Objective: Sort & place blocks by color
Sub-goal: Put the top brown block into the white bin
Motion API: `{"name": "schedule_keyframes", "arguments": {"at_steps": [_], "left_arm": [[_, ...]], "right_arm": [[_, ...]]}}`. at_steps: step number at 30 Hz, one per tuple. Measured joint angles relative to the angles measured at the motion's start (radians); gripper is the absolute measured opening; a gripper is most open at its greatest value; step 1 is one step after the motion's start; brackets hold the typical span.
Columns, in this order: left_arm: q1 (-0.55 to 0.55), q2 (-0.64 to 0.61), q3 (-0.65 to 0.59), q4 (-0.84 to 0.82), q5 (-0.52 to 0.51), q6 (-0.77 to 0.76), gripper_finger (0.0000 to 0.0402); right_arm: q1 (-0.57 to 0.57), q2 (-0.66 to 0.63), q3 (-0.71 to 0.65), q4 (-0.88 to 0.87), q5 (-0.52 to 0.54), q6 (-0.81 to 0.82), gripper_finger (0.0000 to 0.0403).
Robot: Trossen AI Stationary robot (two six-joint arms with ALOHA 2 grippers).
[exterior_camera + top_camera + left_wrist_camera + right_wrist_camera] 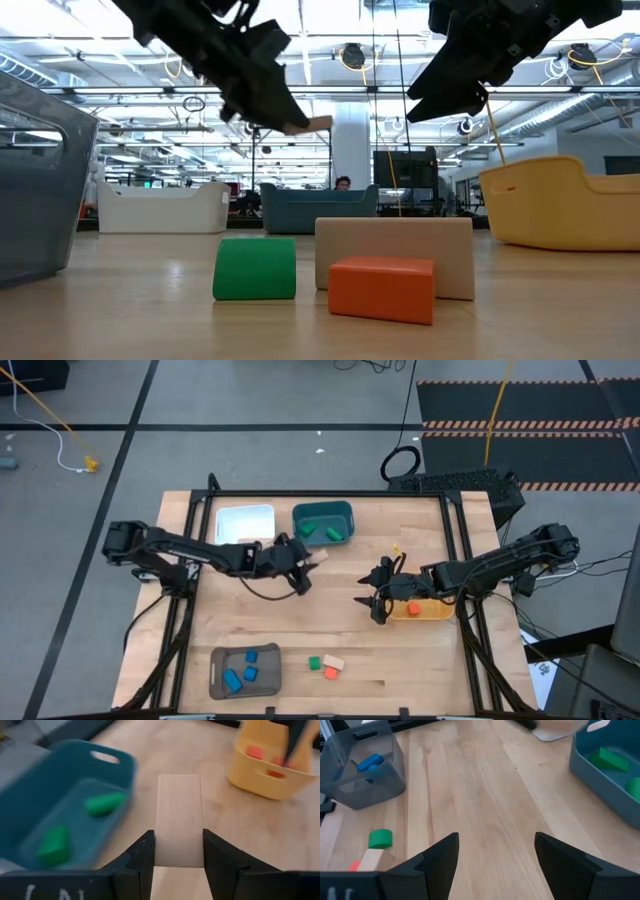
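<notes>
Tan wood block (178,820) sits clamped between the left gripper (178,851) fingers, lifted clear of the worktop (330,610) and sticking out forward past the fingertips. Just ahead and to one side of those fingers is the teal bin (30,795), holding two green blocks (104,803). The white bin (244,522) lies beside the teal one, close behind the left gripper in the overhead view; its contents cannot be made out.

Right gripper (496,860) hovers with fingers spread wide and nothing between them, next to the yellow bin (425,610), which holds red-orange blocks (255,752). Far ahead of its fingers: the grey bin (362,767) with blue blocks (370,761), and three loose pieces near it, a green block (380,838), a second tan block (371,859) and an orange block (381,288).

Step in hand, as judged: carrying the tan block to its bin, probably the white one. Next move calls for bringing the fingers over that bin, not the teal one, and lowering before release. Three blocks remain unsorted.
</notes>
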Motion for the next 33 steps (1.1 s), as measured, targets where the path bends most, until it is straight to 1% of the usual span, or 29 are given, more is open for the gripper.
{"name": "schedule_keyframes", "arguments": {"at_steps": [2, 7, 9, 10, 13, 15, 21, 28, 31, 33], "left_arm": [[0.01, -0.031, 0.0, -0.025, -0.032, 0.007, 0.0132], [0.048, -0.106, 0.002, -0.17, -0.151, 0.005, 0.0132], [0.071, -0.132, -0.001, -0.254, -0.197, -0.002, 0.0132], [0.086, -0.139, 0.0, -0.265, -0.21, -0.003, 0.0132], [0.142, -0.158, 0.0, -0.354, -0.224, -0.012, 0.0132], [0.185, -0.159, 0.0, -0.385, -0.226, -0.02, 0.0132], [0.308, -0.16, 0.0, -0.547, -0.233, -0.056, 0.0132], [0.4, -0.16, 0.0, -0.696, -0.24, -0.082, 0.0132], [0.429, -0.16, -0.01, -0.735, -0.241, -0.108, 0.0132], [0.446, -0.159, -0.011, -0.774, -0.223, -0.119, 0.0132]], "right_arm": [[0.0, 0.0, 0.0, 0.0, 0.0, 0.0, 0.0251], [0.0, 0.0, 0.0, 0.001, 0.0, 0.0, 0.0251], [0.0, 0.0, 0.0, 0.005, -0.001, 0.0, 0.0251], [0.0, 0.0, 0.0, 0.008, 0.0, 0.0, 0.0251], [0.0, 0.0, 0.0, 0.007, -0.001, 0.0, 0.0251], [0.0, 0.0, 0.0, 0.001, -0.001, 0.0, 0.0251], [0.0, 0.0, 0.0, 0.003, -0.004, 0.0, 0.0251], [0.0, 0.0, 0.0, 0.0, -0.004, 0.0, 0.0251], [0.0, 0.0, 0.0, 0.0, -0.004, 0.0, 0.0251], [0.0, 0.0, 0.0, 0.0, -0.005, 0.0, 0.0251]]}}
